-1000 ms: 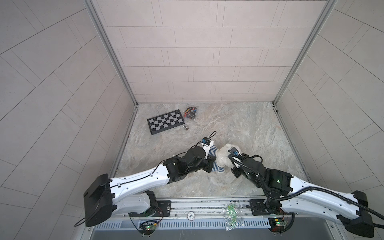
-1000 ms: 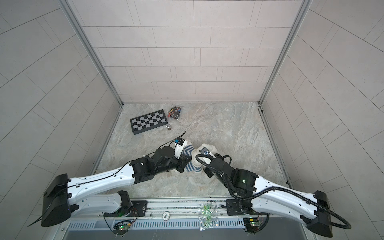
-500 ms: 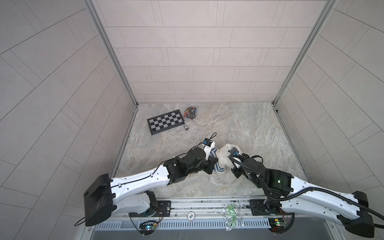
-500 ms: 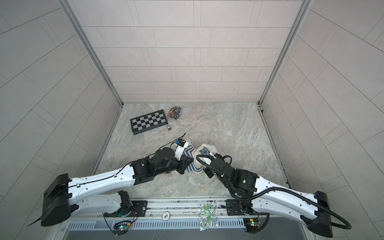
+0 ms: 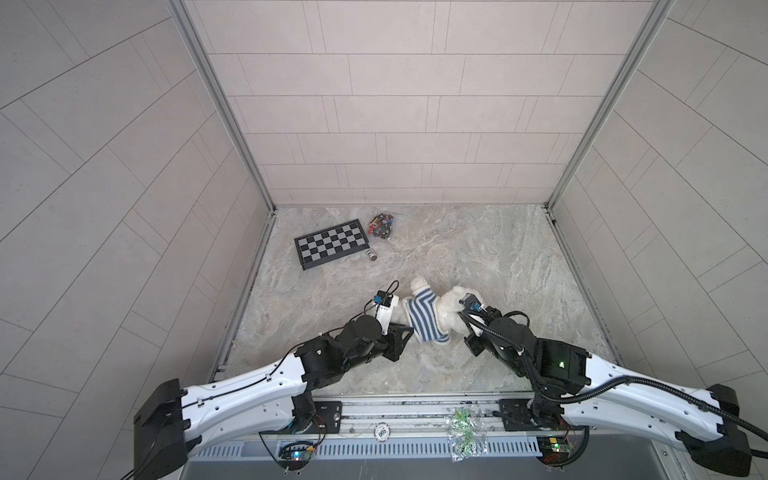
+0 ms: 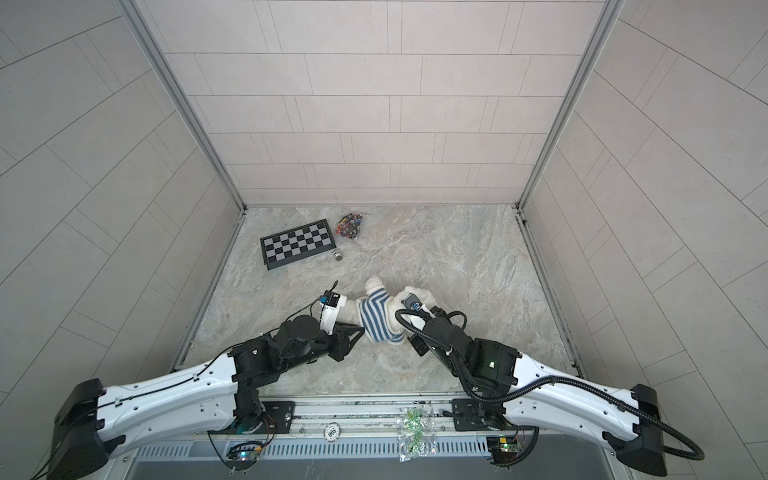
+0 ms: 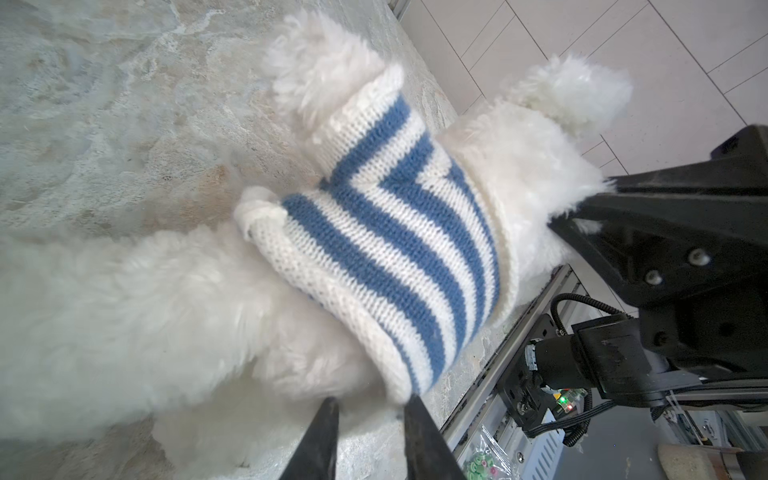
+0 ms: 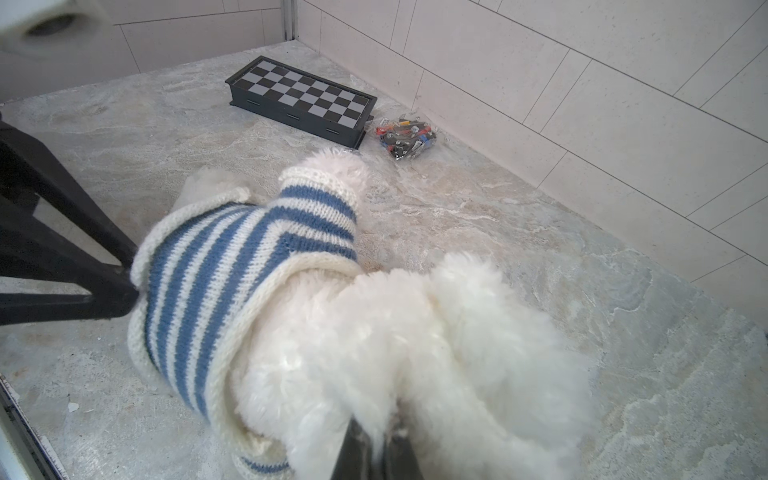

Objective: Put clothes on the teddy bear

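Observation:
The white fluffy teddy bear point(image 5: 449, 300) lies near the table's front middle in both top views, wearing a blue-and-white striped shirt point(image 5: 423, 318) over its body. One arm sticks out through a sleeve point(image 8: 320, 208). My left gripper point(image 7: 372, 405) is open at the shirt's lower hem point(image 7: 399, 374), which brushes one fingertip; nothing is clasped between the fingers. In a top view the left gripper point(image 6: 361, 330) sits just left of the shirt point(image 6: 376, 316). My right gripper point(image 8: 376, 436) is shut on the fur of the bear point(image 8: 415, 332) at its head end.
A folded chessboard point(image 5: 331, 244), a small dark cylinder point(image 5: 372, 255) and a clear bag of small coloured pieces point(image 5: 382, 225) lie at the back left. Tiled walls close in three sides. A plastic bag point(image 5: 461, 432) rests on the front rail.
My left gripper's jaws have parted and let go of the shirt's hem. The right gripper still pinches the bear's fur and has not moved.

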You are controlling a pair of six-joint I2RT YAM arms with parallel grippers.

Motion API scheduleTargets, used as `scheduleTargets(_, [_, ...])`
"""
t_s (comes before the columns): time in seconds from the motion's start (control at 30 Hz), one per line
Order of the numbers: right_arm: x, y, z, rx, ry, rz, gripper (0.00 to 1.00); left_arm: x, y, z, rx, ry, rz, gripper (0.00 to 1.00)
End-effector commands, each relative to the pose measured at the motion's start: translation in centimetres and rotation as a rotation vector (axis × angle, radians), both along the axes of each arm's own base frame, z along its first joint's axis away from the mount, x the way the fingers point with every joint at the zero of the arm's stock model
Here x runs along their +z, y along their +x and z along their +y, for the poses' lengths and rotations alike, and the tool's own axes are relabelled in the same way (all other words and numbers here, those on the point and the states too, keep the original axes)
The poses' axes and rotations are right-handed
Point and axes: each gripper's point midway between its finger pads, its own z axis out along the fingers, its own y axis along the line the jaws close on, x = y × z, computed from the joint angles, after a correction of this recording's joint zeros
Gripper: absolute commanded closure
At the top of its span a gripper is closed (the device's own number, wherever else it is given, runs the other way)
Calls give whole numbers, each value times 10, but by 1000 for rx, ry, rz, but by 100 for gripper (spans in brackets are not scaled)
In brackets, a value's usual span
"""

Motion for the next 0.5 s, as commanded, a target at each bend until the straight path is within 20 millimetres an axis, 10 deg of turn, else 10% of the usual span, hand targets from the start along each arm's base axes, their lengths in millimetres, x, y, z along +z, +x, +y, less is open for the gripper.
scheduleTargets(0.0, [18,3,2,-14,56,-30,100,14,7,-7,16,-49,-22,61])
scheduleTargets(0.47, [16,5,-2,-32,32,-38,100,12,12,-16,6,-20,-19,100])
